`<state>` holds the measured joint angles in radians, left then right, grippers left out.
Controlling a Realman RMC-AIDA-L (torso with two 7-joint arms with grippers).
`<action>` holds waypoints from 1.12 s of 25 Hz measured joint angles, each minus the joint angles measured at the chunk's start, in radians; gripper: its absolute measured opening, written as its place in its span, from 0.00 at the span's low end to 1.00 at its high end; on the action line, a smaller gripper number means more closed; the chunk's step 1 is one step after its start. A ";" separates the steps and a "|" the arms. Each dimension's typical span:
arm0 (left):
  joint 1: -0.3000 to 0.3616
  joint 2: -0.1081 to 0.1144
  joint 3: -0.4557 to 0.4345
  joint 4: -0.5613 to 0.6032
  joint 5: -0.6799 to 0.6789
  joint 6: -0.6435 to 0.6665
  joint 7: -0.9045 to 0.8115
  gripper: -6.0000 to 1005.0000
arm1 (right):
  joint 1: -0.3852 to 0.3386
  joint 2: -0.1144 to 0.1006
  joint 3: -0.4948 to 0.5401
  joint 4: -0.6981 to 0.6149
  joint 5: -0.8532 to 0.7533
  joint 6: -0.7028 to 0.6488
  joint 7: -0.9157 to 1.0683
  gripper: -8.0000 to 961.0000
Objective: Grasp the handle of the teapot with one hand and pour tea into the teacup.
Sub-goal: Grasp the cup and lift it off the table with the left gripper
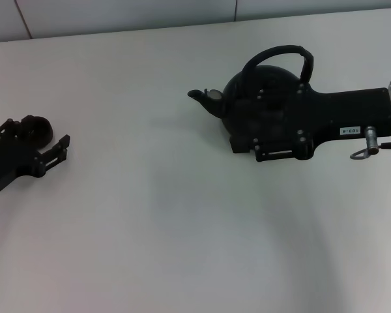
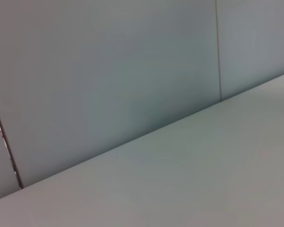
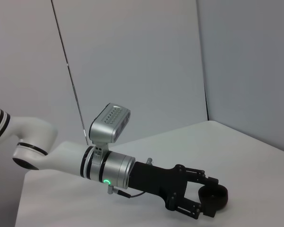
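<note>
We log a round matte-black teapot (image 1: 247,98) far right beneath our right gripper (image 1: 264,124), grip indiscernible; small dark teacup (image 1: 38,128) between our left gripper's (image 1: 42,147) parted fingers; long carry risks spilling.

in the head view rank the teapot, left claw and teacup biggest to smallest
1. teapot: largest, even though the right claw in front hides part of it.
2. left claw: clearly smaller, at the table's left side.
3. teacup: smallest, right at the left claw and partly hidden by it.
</note>
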<state>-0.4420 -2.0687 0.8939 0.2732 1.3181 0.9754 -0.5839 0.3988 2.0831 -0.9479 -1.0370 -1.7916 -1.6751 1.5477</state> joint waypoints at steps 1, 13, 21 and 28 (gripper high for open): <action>0.000 0.000 -0.001 0.000 0.000 0.000 0.001 0.68 | 0.000 0.000 0.000 0.000 0.000 0.000 0.000 0.73; 0.017 -0.002 -0.008 0.037 -0.005 -0.015 0.005 0.83 | -0.001 0.000 -0.001 0.000 0.000 -0.002 0.000 0.73; 0.017 -0.001 -0.002 0.050 -0.001 -0.046 0.006 0.82 | -0.001 0.000 -0.002 0.000 0.000 -0.003 0.000 0.73; 0.010 0.000 0.001 0.051 0.000 -0.071 0.006 0.81 | 0.004 0.000 -0.002 0.000 0.000 -0.004 0.004 0.73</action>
<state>-0.4324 -2.0688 0.8951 0.3237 1.3183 0.9046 -0.5782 0.4031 2.0831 -0.9495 -1.0369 -1.7917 -1.6794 1.5513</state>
